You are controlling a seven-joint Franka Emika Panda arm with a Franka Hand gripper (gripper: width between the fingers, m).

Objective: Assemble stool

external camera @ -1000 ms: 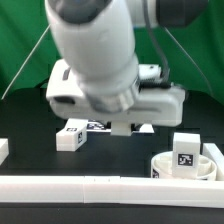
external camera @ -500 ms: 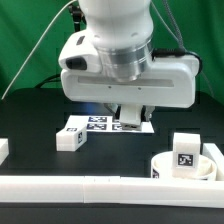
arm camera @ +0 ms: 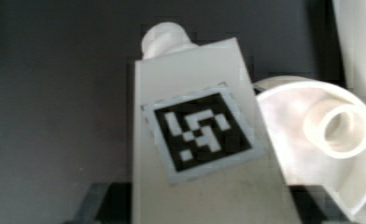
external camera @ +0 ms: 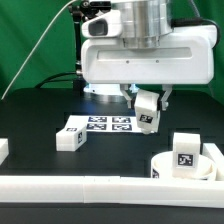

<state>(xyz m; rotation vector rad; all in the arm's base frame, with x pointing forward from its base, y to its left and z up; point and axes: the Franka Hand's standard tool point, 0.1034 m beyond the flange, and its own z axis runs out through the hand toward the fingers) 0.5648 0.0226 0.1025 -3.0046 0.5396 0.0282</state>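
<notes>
My gripper (external camera: 147, 99) is shut on a white blocky stool leg (external camera: 148, 111) with a black-and-white tag and holds it above the table, left of and above the round white seat (external camera: 164, 166). In the wrist view the held leg (arm camera: 198, 120) fills the middle between my dark fingers (arm camera: 112, 200), and the seat (arm camera: 318, 125) lies beside it below. A second leg (external camera: 186, 150) stands upright at the seat; I cannot tell whether it is on it or behind it. A third leg (external camera: 69, 138) lies on the table at the exterior view's left.
The marker board (external camera: 100, 125) lies flat on the black table behind the lying leg. A long white rail (external camera: 80, 186) runs along the front edge. A small white piece (external camera: 3, 150) sits at the exterior view's far left. A green backdrop stands behind.
The arm has moved toward the exterior view's right and risen. The leg in my gripper now shows beneath the hand, nearer the seat.
</notes>
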